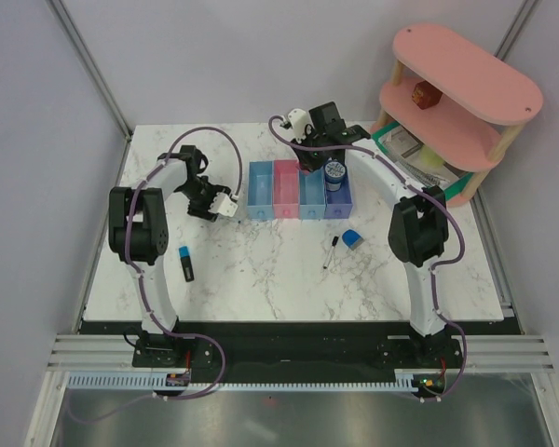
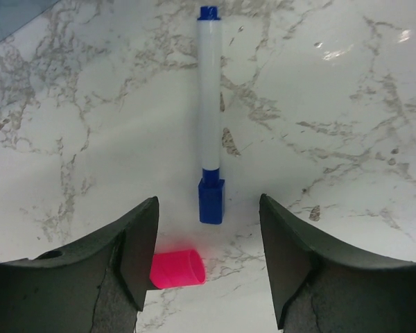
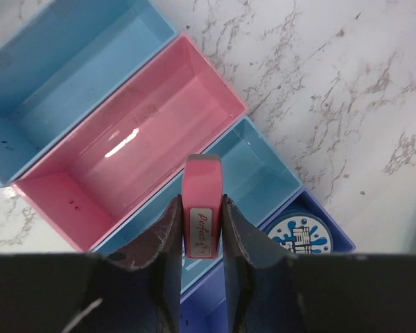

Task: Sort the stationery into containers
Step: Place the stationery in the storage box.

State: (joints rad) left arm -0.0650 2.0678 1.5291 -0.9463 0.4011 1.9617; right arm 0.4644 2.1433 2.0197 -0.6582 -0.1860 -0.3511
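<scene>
The right gripper [image 3: 202, 208] clamps the pink eraser [image 3: 202, 184], lower centre, above the wall between pink bin [image 3: 145, 132] and blue bin [image 3: 260, 177], so I'd centre it over one before releasing; the left gripper [image 2: 208, 208] gapes around a blue-capped pen [image 2: 209, 104].

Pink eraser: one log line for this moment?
left hand open over pen; right hand holds pink eraser near blue bin; round tub in violet bin
</scene>
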